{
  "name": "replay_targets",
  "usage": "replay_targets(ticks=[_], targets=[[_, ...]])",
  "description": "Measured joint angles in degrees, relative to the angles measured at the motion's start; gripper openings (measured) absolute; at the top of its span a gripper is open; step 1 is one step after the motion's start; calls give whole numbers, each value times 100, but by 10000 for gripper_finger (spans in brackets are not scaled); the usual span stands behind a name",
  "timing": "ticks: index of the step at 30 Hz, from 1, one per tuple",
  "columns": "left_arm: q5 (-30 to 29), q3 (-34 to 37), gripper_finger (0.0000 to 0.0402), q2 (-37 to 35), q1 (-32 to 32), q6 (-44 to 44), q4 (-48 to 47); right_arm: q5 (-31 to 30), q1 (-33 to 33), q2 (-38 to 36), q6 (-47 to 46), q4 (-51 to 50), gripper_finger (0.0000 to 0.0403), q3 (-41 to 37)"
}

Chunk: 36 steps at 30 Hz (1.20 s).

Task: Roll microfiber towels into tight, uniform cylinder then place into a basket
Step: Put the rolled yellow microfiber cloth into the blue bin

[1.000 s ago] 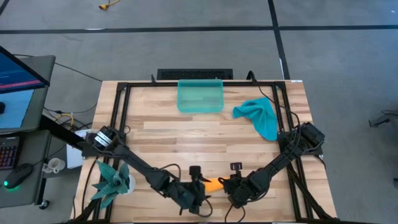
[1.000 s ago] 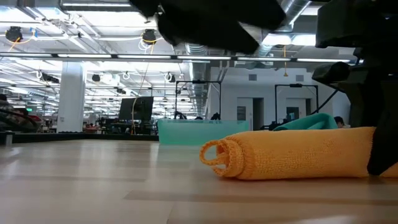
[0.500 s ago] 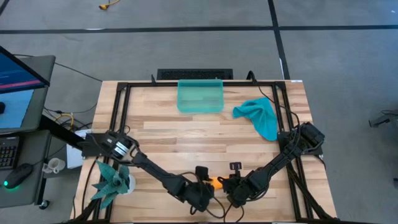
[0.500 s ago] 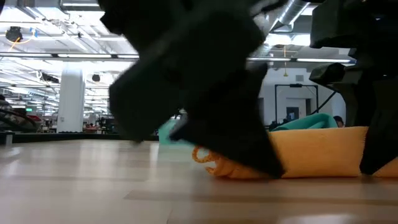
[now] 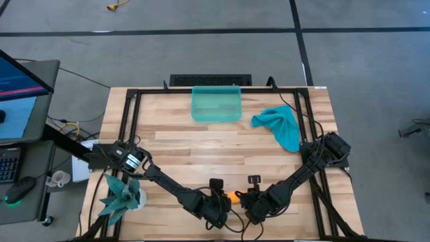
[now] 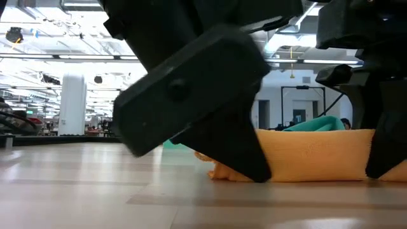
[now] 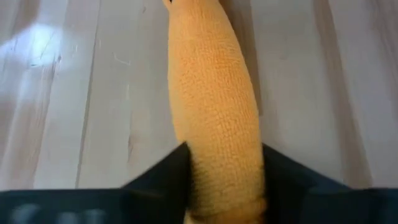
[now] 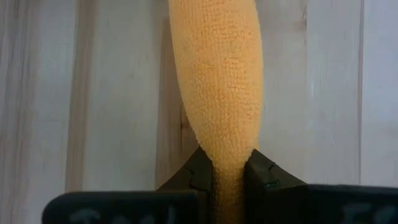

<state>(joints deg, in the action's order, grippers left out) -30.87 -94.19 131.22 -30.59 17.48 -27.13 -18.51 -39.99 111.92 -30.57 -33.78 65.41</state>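
Orange towel (image 5: 232,198): rolled, lower centre of high view | left gripper (image 7: 224,180), right gripper (image 8: 230,174): clamped on opposite ends | basket (image 5: 216,104): upper centre | risk: unrolling if grip uneven

My right gripper (image 8: 229,177) pinches one end of the rolled orange towel (image 8: 217,81) between its two dark fingers (image 8: 196,174) (bottom centre of frame); the roll runs up the middle, lying on the pale wooden table (image 8: 93,93).
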Motion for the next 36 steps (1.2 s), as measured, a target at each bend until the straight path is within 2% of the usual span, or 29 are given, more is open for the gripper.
replay_targets(ticks=[3,4,8,11,19,25,32,36], targets=[[-81,9,48,0,9,-225,-74,-93,0,10,2,23,56,0],[-87,9,32,0,11,-297,-73,-111,1,11,8,22,56,0],[-157,11,33,2,25,-351,-110,-171,24,17,39,-4,56,15],[-177,22,43,-69,83,-361,-323,-481,33,47,88,-217,51,137],[-563,35,32,-543,230,-492,-1104,-998,369,-145,780,-662,46,334],[-692,33,40,-848,524,-966,-1592,-1231,809,-664,1369,-886,46,331],[-878,68,33,-1194,1161,-1302,-2228,-1447,1577,-1374,2282,-791,46,272],[-896,66,37,-1499,1530,-1451,-2512,-1318,2013,-1766,2860,-661,45,95]])
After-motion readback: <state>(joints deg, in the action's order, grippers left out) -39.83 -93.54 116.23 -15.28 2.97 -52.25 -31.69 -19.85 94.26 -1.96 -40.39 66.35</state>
